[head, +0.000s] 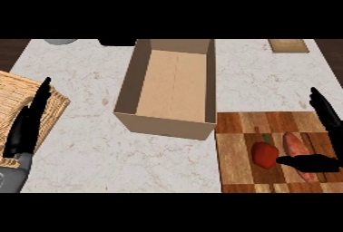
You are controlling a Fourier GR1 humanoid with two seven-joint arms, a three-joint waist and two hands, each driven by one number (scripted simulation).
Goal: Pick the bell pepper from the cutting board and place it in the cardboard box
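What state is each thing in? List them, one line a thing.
cardboard box: open at the top, nothing inside.
bell pepper: lying on the cutting board, not lifted.
cutting board: flat on the counter, bearing the bell pepper and a sweet potato.
sweet potato: lying beside the bell pepper.
right hand: open, thumb near the bell pepper.
left hand: open, resting at the left edge.

A pale marbled worktop carries the items. A pinkish-orange elongated vegetable lies at the right. A woven light-wood mat sits at the left edge. At the far edge: a grey round object, a dark object, and a tan wooden block, all cropped.
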